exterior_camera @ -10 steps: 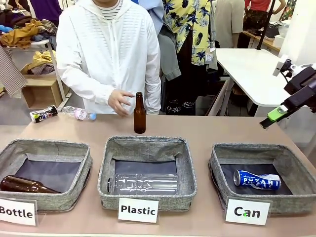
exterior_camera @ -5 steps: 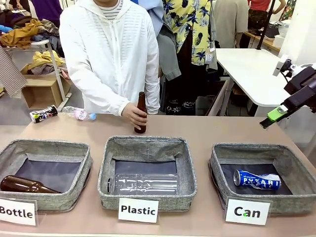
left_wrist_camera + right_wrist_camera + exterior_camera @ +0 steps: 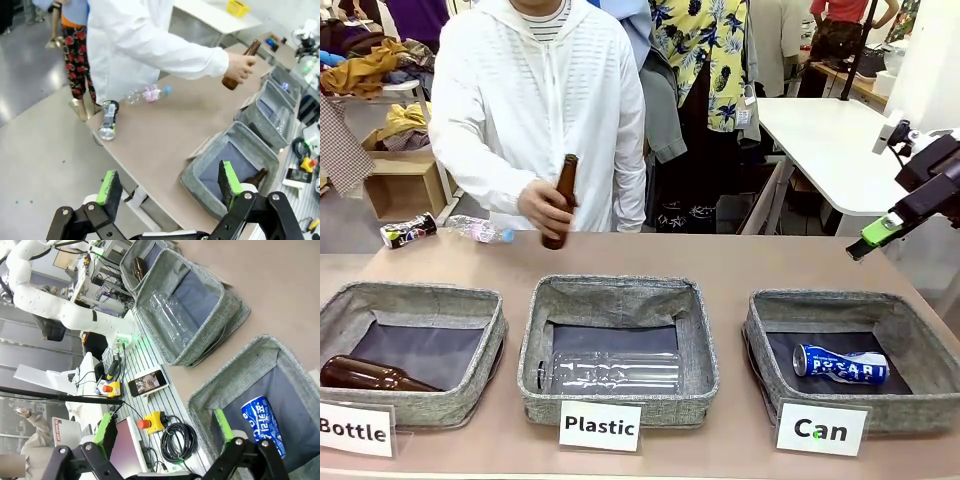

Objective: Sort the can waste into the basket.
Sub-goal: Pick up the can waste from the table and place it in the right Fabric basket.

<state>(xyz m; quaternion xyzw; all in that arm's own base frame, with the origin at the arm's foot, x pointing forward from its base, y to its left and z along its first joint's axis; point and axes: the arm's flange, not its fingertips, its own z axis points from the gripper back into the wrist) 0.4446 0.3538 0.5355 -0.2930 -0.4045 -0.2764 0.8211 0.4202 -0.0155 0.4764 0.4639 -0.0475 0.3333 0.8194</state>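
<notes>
Status: half done, by my reading. The blue metal drink can with white lettering (image 3: 840, 364) lies on its side inside the grey fabric square basket (image 3: 756, 325) behind the white "Can" card (image 3: 820, 429). The dark metal drink can with many-coloured print (image 3: 408, 231) is not yet sorted. It lies on its side at the far left corner of the bench (image 3: 760, 262), close to the edge, with a clear plastic bottle (image 3: 480, 231) just beside it.

Pincers: my left pincer (image 3: 169, 184) has its jaws spread wide and holds nothing. It hangs off the bench's left end, over the floor. My right pincer (image 3: 164, 426) is likewise wide open and empty, raised near the bench's right end.

Room: the strip of bench between the three baskets and the far edge is bare except for the dark can and the clear plastic bottle at its left end. The person's hand (image 3: 542, 208) holds a brown glass bottle (image 3: 561, 195) tilted in the air above that strip, left of middle. I judge the corner leaves little margin: a nudge could roll the dark can off.
</notes>
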